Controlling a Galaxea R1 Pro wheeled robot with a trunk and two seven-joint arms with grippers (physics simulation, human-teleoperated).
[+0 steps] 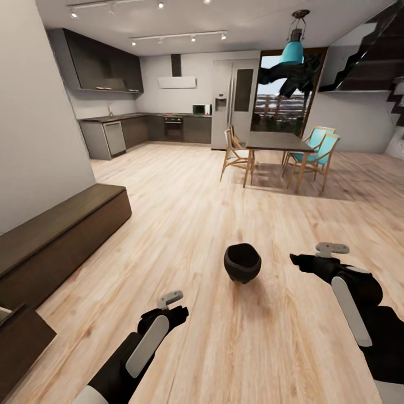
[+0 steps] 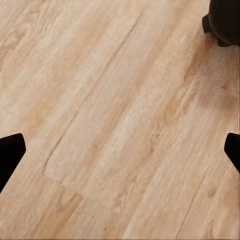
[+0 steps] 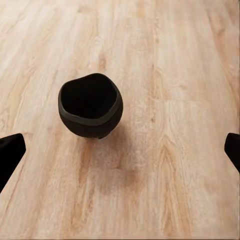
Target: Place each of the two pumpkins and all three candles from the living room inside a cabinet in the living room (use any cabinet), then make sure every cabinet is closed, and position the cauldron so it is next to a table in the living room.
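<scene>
Head view shows a big room with a light wood floor (image 1: 185, 224) that runs all the way back to a kitchen. A long, low, dark-brown cabinet (image 1: 62, 238) sits along the wall on the left, and its fronts look shut. Far back on the right stands a dark dining table (image 1: 278, 141) with wooden chairs (image 1: 238, 154) around it, some with blue seats. The cauldron (image 1: 242, 262), a small black round pot, stands upright on the floor, out in the open and well apart from the table and from the cabinet. The right gripper (image 1: 297, 259) hangs just to the right of the pot, not touching it, and the right wrist view shows its two tips spread wide with the pot ahead of them. The left gripper (image 1: 178, 306) hangs lower and to the left, over bare floor, with its tips spread wide too and nothing between them.
</scene>
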